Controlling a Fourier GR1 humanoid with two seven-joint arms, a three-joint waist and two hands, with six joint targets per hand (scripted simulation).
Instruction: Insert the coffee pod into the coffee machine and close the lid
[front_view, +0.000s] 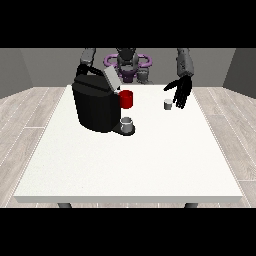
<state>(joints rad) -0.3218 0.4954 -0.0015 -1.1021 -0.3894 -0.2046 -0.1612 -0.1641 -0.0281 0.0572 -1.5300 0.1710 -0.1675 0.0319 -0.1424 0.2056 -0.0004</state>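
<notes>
Pod (168, 104): small pale cylinder, upright on the table (125, 165), toward the far right part of the top. It stands free, just beside the fingertips of the hand at the view's right, and well apart from the machine.

Hand at the view's right (182, 91): black, hanging over the table just right of the pod. Fingers spread and pointing down and toward the camera, thumb held out to the pod's side. It holds nothing; whether a fingertip touches the pod cannot be told. Its grey forearm rises steeply to the shoulder at the top.

Machine (95, 105): black, bulky body on the left half of the table. Its grey lid (112, 77) stands raised and tilted at the top. A red part (127, 99) shows at its front, right side. A grey cup (127, 122) sits on the low base under the spout.

Hand at the view's left: partly hidden behind the machine; its black fingers show above it, reaching toward the raised lid.
</notes>
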